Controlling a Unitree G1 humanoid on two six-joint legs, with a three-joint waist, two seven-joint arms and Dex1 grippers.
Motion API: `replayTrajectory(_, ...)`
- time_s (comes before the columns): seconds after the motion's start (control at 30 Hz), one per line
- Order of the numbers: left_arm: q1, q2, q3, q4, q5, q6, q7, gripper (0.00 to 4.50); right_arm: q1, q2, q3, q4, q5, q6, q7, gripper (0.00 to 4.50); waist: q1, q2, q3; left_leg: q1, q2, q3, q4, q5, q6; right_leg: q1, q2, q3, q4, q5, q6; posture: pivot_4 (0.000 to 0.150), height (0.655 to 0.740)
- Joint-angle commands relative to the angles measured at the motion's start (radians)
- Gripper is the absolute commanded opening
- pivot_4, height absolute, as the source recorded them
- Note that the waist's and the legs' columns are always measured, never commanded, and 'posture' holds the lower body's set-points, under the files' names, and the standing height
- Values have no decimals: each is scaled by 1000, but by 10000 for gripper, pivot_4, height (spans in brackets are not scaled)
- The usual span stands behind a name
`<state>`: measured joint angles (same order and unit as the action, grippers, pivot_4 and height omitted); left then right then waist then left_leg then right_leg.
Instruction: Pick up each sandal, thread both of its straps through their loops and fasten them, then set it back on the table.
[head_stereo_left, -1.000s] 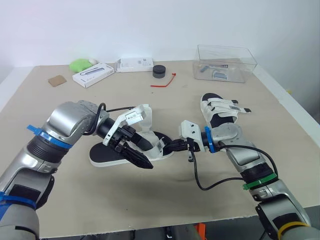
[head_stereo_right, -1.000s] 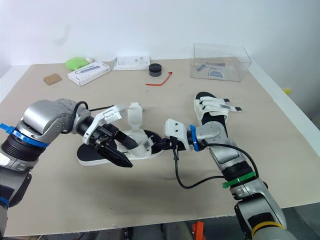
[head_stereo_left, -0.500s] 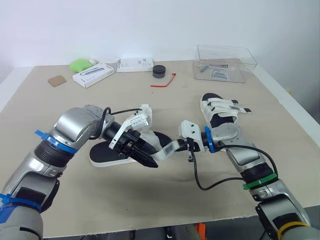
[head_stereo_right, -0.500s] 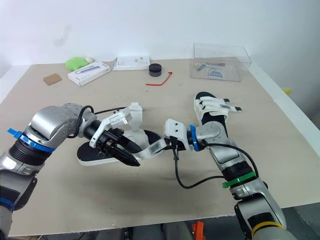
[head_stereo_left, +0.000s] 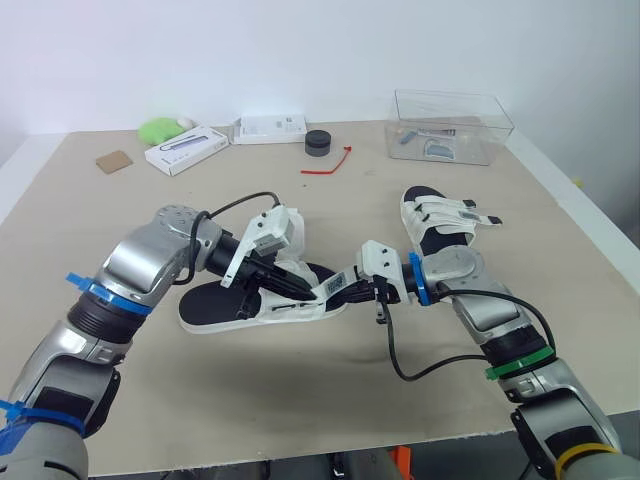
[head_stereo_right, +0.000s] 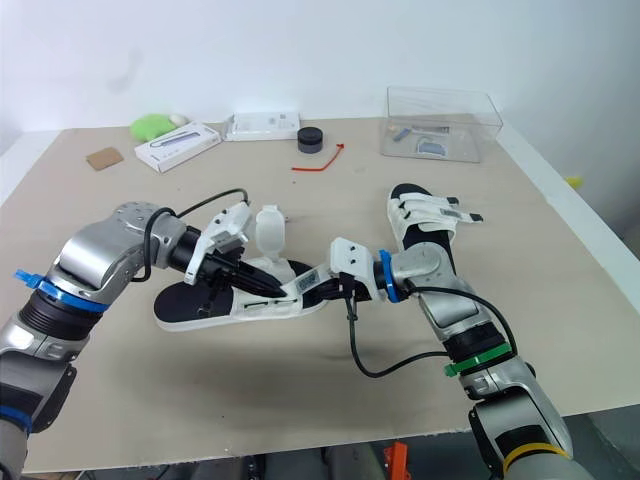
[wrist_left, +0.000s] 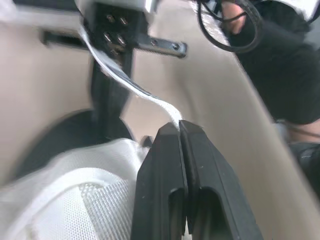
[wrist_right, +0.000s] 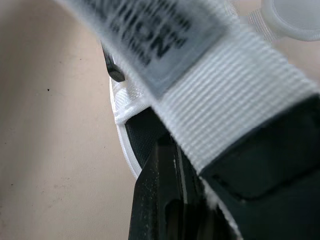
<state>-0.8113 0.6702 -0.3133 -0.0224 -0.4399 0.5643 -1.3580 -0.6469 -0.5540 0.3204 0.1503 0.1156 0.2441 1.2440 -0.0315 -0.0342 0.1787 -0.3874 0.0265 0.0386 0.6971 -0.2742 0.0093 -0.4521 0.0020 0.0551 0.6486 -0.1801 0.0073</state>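
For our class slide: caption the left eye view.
The left gripper pinches one strap of the unfastened sandal.

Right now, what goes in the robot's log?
left claw: shut on strap | right claw: shut at sandal's end | sandal: on table

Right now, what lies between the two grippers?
A white strap runs from the left gripper to the right gripper; the left wrist view shows it.
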Motion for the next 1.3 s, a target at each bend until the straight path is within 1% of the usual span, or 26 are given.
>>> replayTrajectory(0.03, 8, -17, 87, 26, 96, -331, 33, 307, -5, -2, -1, -26, 6, 0, 13, 0, 0, 0, 0, 0, 0, 0, 0, 0, 0, 0, 0, 0, 0, 0, 0, 1500, 7400)
replayTrajectory(0.1, 26, -21, 109, 90, 197, -674, 45, 307, -5, -3, -1, -26, 8, 0, 17, 0, 0, 0, 0, 1, 0, 1, 0, 0, 0, 0, 0, 1, 0, 1, -1, 1500, 7400)
replayTrajectory(0.17, 30, -26, 131, 169, 262, -960, 60, 307, -5, -3, 1, -24, 7, -2, 22, 0, 1, 0, 0, 1, 0, 2, -1, 0, 0, 0, 0, 2, 0, 2, -3, 1500, 7400)
replayTrajectory(0.27, 15, -30, 162, 294, 308, -1234, 99, 307, -9, -2, 2, -16, 6, -8, 28, 0, 2, 0, 0, 1, 0, 3, -1, 0, 0, 0, 0, 2, -1, 2, -3, 1500, 7400)
replayTrajectory(0.33, 11, -27, 172, 354, 309, -1458, 105, 307, -14, 1, 2, -9, 5, -10, 32, 0, 2, 0, 0, 1, 0, 4, -1, 0, 0, 0, 0, 2, -1, 3, -2, 1500, 7400)
replayTrajectory(0.4, 40, -1, 157, 357, 277, -1646, 98, 307, -17, 2, 2, -5, 4, -12, 36, 0, 1, 0, 0, 1, 1, 4, -1, 0, 0, 0, -1, 3, -2, 3, -2, 1500, 7400)
replayTrajectory(0.43, 73, 22, 139, 338, 251, -1711, 96, 307, -18, 2, 2, -4, 4, -14, 38, 0, -1, 0, 0, 1, 1, 5, -1, 0, 0, 0, -1, 3, -2, 3, -2, 1500, 7400)
replayTrajectory(0.5, 110, 64, 102, 333, 241, -1826, 106, 307, -19, 2, 2, -1, 2, -16, 41, 0, -2, 0, 0, 2, 1, 8, -1, -1, 2, 0, -1, 6, -2, 4, -2, 1500, 7400)
replayTrajectory(0.6, 131, 94, 89, 362, 248, -1854, 145, 307, -19, 2, 3, 4, 1, -20, 46, 0, 1, 0, 0, 2, 2, 9, -2, -1, 2, 0, -1, 6, -2, 4, -1, 1500, 7400)
replayTrajectory(0.73, 147, 114, 90, 382, 259, -1709, 179, 307, -25, 6, 6, 17, -2, -27, 54, 0, 1, -1, 0, 2, 2, 11, -1, -1, 2, 0, -1, 7, -2, 4, 3, 1500, 7400)
replayTrajectory(0.77, 150, 117, 92, 376, 254, -1678, 187, 2748, -28, 9, 7, 20, -3, -28, 54, 0, 1, -1, 0, 3, 1, 12, -1, -1, 2, 0, -1, 8, -2, 5, 3, 1500, 7400)
replayTrajectory(0.83, 155, 126, 93, 357, 243, -1638, 194, 9279, -33, 12, 7, 27, -4, -31, 56, 0, 1, -1, 0, 3, 2, 12, -1, -1, 2, 0, -1, 8, -2, 5, 3, 1500, 7400)
replayTrajectory(0.9, 162, 130, 102, 342, 241, -1594, 204, 18497, -38, 13, 7, 34, -4, -33, 60, 0, 1, -1, 0, 3, 2, 12, -1, -1, 2, 0, 0, 8, -2, 4, 3, 1500, 7400)
replayTrajectory(0.93, 165, 132, 106, 334, 248, -1588, 207, 25168, -40, 14, 6, 37, -4, -35, 61, 0, 1, 0, 0, 3, 2, 12, -1, -1, 2, -1, 0, 8, -2, 4, 2, 1500, 7400)
replayTrajectory(1.0, 174, 138, 112, 317, 259, -1595, 216, 31126, -43, 15, 5, 43, -5, -38, 64, 0, 1, 0, 0, 3, 2, 12, -1, -1, 2, -1, 0, 8, -2, 4, 2, 1500, 7400)
replayTrajectory(1.03, 182, 144, 113, 308, 264, -1612, 219, 36272, -45, 16, 6, 47, -6, -39, 65, 0, 1, -1, 0, 3, 2, 12, -1, -1, 2, -1, 0, 8, -2, 4, 2, 1500, 7400)
replayTrajectory(1.13, 203, 156, 130, 292, 282, -1622, 248, 36272, -47, 18, 7, 53, -5, -42, 71, 0, 1, 0, 0, 3, 3, 12, -1, -1, 2, -1, 0, 8, -2, 4, 2, 1500, 7400)
replayTrajectory(1.23, 237, 166, 199, 269, 263, -1430, 332, 36272, -52, 24, 10, 63, -5, -44, 74, 0, 0, -1, 0, 3, 3, 12, -1, -1, 2, -1, 0, 8, -2, 4, 2, 1500, 7400)
replayTrajectory(1.3, 258, 170, 229, 234, 228, -1250, 371, 36272, -56, 27, 10, 71, -6, -47, 75, 0, 0, -1, 0, 4, 3, 12, -1, -1, 2, -1, 1, 8, -2, 4, 2, 1500, 7400)
